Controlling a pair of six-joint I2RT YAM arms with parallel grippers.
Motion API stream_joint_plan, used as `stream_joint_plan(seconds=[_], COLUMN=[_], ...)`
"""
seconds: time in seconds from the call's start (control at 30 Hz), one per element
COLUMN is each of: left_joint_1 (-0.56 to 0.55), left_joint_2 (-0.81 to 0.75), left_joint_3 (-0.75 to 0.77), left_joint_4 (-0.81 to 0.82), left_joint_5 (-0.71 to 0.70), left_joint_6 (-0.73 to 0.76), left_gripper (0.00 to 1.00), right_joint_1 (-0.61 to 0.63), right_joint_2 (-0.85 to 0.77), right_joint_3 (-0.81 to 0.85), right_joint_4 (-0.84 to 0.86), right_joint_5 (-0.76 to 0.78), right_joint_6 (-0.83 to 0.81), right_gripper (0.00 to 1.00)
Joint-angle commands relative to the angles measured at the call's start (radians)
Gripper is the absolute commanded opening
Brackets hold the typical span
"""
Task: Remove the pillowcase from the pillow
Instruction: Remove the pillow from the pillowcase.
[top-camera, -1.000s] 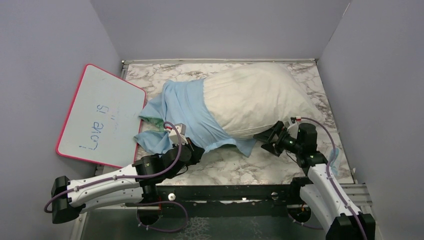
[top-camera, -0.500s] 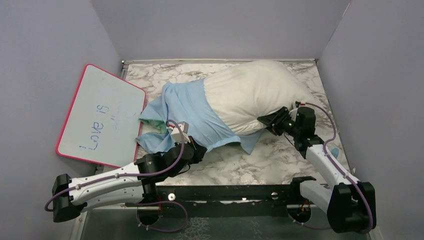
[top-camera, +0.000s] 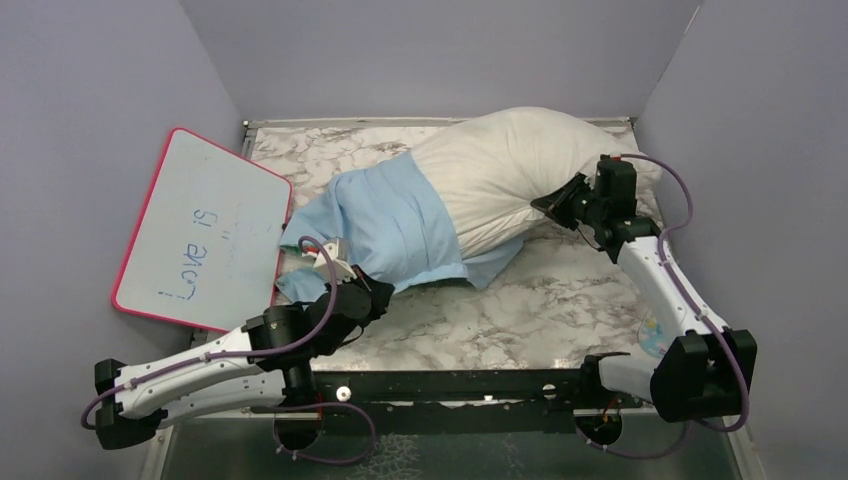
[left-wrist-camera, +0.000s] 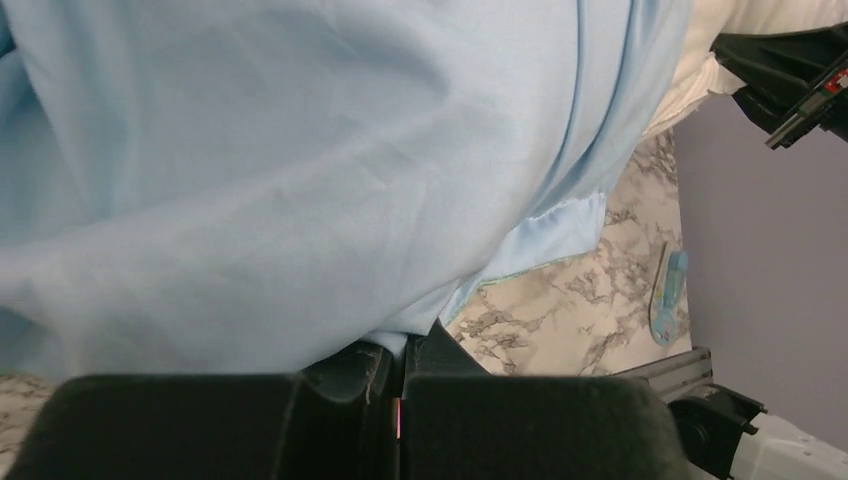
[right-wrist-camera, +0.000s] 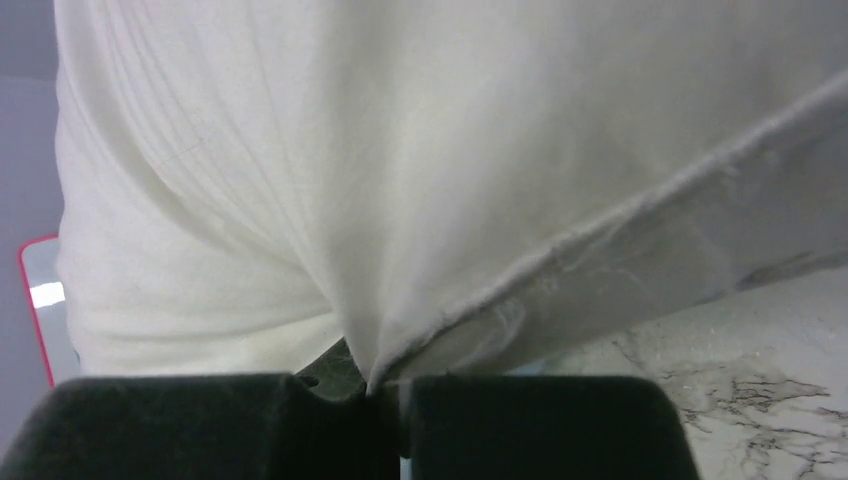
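Your left gripper (top-camera: 345, 280) is clamped on the thin light-blue cloth pillowcase (top-camera: 395, 225), centre-left on the marble tabletop (top-camera: 520, 310); right gripper (top-camera: 560, 203) pinches the plump off-white pillow (top-camera: 510, 165) at its bare near edge. Draw the 2 arms apart slowly, level.

L pincer (left-wrist-camera: 396, 372) clamps pillowcase (left-wrist-camera: 280, 170).

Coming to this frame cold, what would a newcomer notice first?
The big off-white pillow lies across the far side of the marble table, its left half inside the light-blue pillowcase. The right gripper is shut on the pillow's bare near edge and the left gripper on the pillowcase's near edge. A pink-rimmed whiteboard sits by the left wall.
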Motion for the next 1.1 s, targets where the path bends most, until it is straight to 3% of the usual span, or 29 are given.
stream_joint_plan(seconds=[0.0,0.4,0.57,0.77,0.9,1.07], left_joint_1=[-0.002,-0.002,-0.002,-0.002,-0.002,-0.002], left_joint_2=[-0.075,-0.092,-0.15,-0.126,-0.033,0.118], left_joint_3=[0.052,0.237,0.208,0.188,0.202,0.266], left_joint_4=[-0.336,-0.694,-0.478,-0.335,-0.234,-0.129], left_joint_5=[-0.145,-0.257,-0.127,-0.006,-0.008,-0.017], left_joint_6=[-0.084,-0.19,0.069,0.174,0.245,0.289], left_gripper=[0.0,0.0,0.33,0.66,0.8,0.81], right_joint_1=[-0.104,-0.127,-0.127,-0.126,-0.127,-0.127], right_joint_2=[0.044,-0.015,-0.054,-0.141,-0.184,-0.223], right_joint_3=[0.069,-0.001,-0.083,-0.208,-0.275,-0.281], right_joint_4=[-0.021,-0.039,-0.035,-0.031,-0.037,-0.127], right_joint_5=[0.22,0.153,0.035,-0.093,-0.184,-0.208], right_joint_6=[-0.119,-0.148,-0.146,-0.169,-0.198,-0.258], right_gripper=[0.01,0.0,0.01,0.02,0.09,0.24])
